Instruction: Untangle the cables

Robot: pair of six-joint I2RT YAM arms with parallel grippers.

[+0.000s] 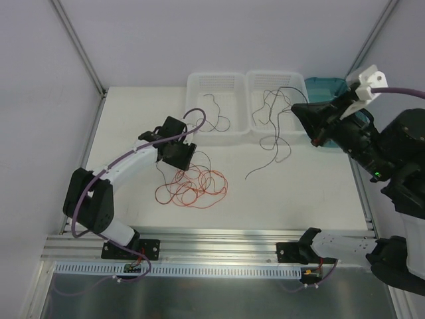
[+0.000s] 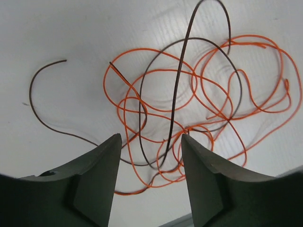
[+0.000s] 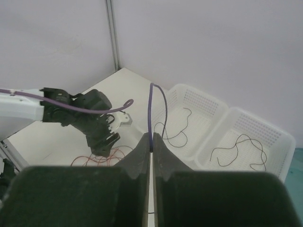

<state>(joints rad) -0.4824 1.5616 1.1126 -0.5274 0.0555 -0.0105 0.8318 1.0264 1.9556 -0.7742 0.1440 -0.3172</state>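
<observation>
My left gripper [image 2: 151, 139] hangs over the table [image 1: 133, 133] with its jaws partway apart and nothing between them. The tangle of orange cables [image 2: 189, 109] lies just beyond its tips, toward 1 o'clock in the left wrist view, with a dark cable [image 2: 177, 85] threaded through the loops. From above, the heap sits at about 5 o'clock of that gripper.

My right gripper [image 3: 151, 137] is pressed fully closed, and a purple cable [image 3: 151, 109] rises from the pinch in a small arch. It is moving at 3 o'clock of the two white baskets [image 1: 216, 75], each with dark strands inside.

I judge these wires almost weightless, limp but springy, and easy to slip from a pinch. Pulling mid-loop would likely drag the whole heap. I would take the dark cable near its free end at 10 o'clock in the left wrist view, and draw it out slowly.
</observation>
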